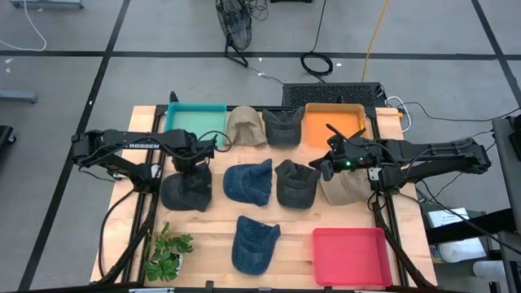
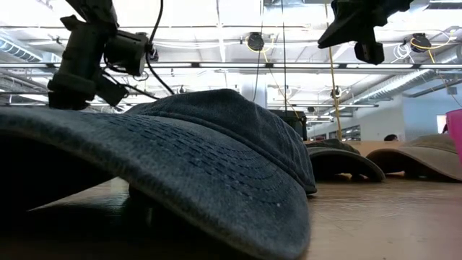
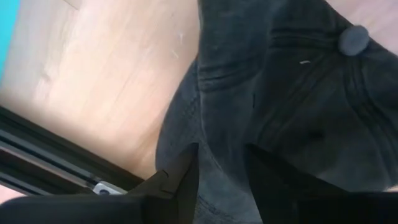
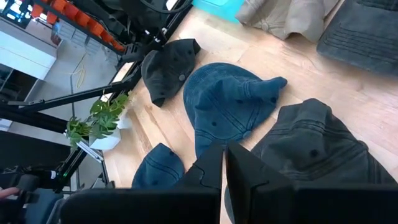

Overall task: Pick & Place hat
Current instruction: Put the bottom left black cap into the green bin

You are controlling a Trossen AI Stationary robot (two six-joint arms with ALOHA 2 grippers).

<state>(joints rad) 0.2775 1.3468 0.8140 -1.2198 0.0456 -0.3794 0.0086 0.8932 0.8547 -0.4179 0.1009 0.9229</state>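
High view: you see the left gripper (image 1: 193, 165) directly above the dark grey cap (image 1: 186, 192) at the left end of the middle row on the wooden table (image 1: 213, 229). From here you cannot tell whether its fingers touch the cloth. The right gripper (image 1: 324, 167) hangs between a charcoal cap (image 1: 295, 183) and a tan cap (image 1: 348, 188), jaws together, holding nothing. A blue cap (image 1: 248, 181) lies just beside the dark grey cap. The back row holds a teal tray (image 1: 195, 119), a beige cap (image 1: 246, 126), another dark cap (image 1: 282, 126) and an orange tray (image 1: 334, 122). The front row holds a small plant (image 1: 167, 251), a second blue cap (image 1: 254, 243) and a red tray (image 1: 352, 256).

Low view: the second blue cap (image 2: 180, 166) fills the foreground and hides the dark grey cap completely. You see only the upper part of the left arm at top left; its fingertips are hidden.

Left wrist view: the left gripper (image 3: 221, 186) stands with its jaws apart. The dark grey cap (image 3: 292, 99) lies under and between the fingers (image 3: 186, 180), its edge running into the gap. You cannot tell whether the fingers press on the cloth.

Right wrist view: the right gripper (image 4: 225, 165) shows its fingers pressed together over the charcoal cap (image 4: 314, 149). The blue cap (image 4: 224, 106) lies beyond, the dark grey cap (image 4: 165, 68) farther off, partly covered by the left arm.
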